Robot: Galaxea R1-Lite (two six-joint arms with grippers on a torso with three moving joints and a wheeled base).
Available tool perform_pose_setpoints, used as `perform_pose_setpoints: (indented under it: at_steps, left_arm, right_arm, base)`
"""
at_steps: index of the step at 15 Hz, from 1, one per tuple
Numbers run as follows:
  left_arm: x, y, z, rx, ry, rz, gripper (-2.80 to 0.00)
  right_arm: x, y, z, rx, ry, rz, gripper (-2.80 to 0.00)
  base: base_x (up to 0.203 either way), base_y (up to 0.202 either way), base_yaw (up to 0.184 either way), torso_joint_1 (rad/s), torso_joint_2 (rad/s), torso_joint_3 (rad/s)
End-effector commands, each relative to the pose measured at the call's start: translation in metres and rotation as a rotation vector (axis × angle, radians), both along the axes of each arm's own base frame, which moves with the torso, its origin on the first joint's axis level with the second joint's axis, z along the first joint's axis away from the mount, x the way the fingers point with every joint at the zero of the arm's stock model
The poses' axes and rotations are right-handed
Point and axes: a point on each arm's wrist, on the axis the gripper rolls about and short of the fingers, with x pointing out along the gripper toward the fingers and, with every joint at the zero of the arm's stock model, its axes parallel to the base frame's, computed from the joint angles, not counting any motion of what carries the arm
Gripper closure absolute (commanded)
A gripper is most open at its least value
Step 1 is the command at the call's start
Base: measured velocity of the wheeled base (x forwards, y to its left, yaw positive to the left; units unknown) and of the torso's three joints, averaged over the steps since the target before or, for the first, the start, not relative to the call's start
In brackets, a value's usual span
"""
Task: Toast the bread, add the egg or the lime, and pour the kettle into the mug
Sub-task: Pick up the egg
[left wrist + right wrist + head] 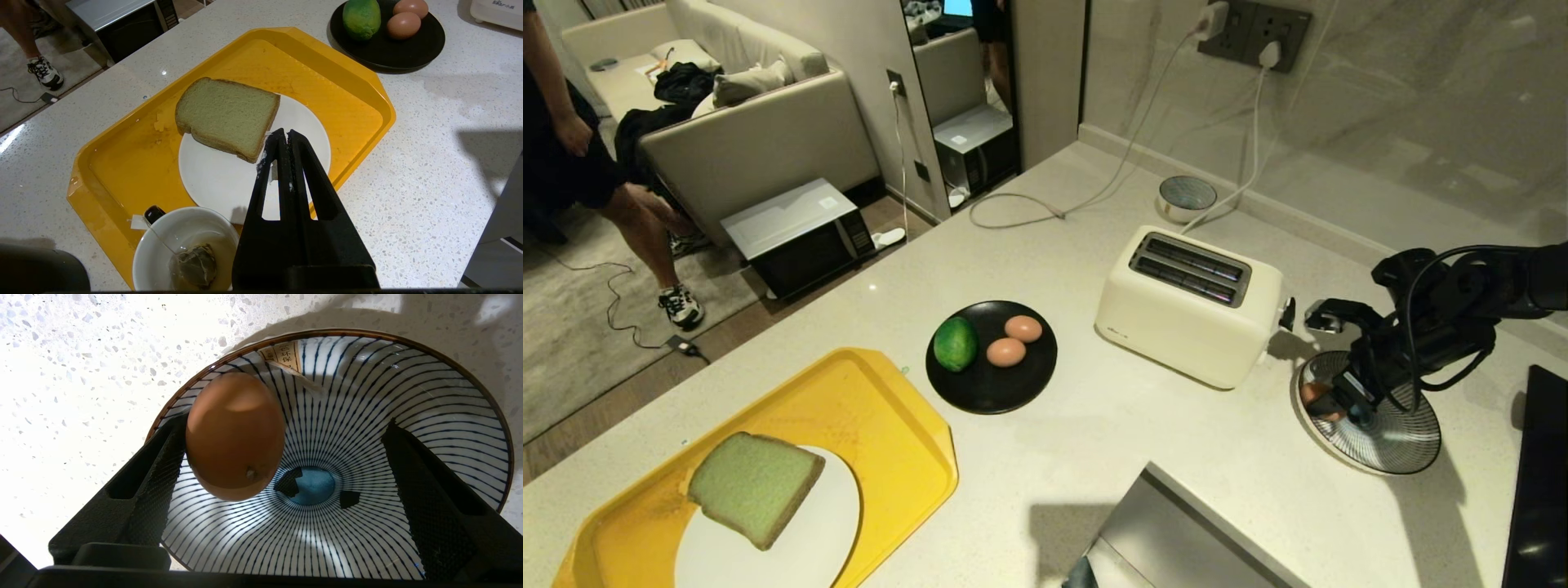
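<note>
Right gripper (282, 428) spread; egg (235, 435) lengthwise against one finger

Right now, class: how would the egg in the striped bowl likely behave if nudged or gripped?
The egg looks smooth and rounded, so it would probably roll down the striped bowl toward its centre. Its thin shell likely cracks under a hard squeeze. The open right gripper touches it on one side only, so it may slip away.

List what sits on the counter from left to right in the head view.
Yellow tray with the bread → black plate with the lime and eggs → toaster → striped bowl under the right gripper.
</note>
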Motion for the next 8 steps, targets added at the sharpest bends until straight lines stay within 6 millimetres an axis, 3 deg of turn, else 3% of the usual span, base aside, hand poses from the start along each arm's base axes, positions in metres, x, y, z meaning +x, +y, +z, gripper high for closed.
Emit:
perform_pose_setpoints:
  at_steps: [1, 8]
  left_arm:
    - [-0.0001, 0.0000, 0.0000, -0.001, -0.001, 0.001, 0.00]
    - [-0.0001, 0.0000, 0.0000, -0.001, -0.001, 0.001, 0.00]
  right_arm:
    - [0.0002, 0.0028, -0.0006, -0.001, 0.004, 0.010, -2.80]
    - [0.0034, 0.0022, -0.0057, -0.011, -0.017, 0.003, -2.80]
  base:
    - [0.000, 0.000, 0.000, 0.000, 0.00, 0.000]
    - [0.000, 0.000, 0.000, 0.000, 0.00, 0.000]
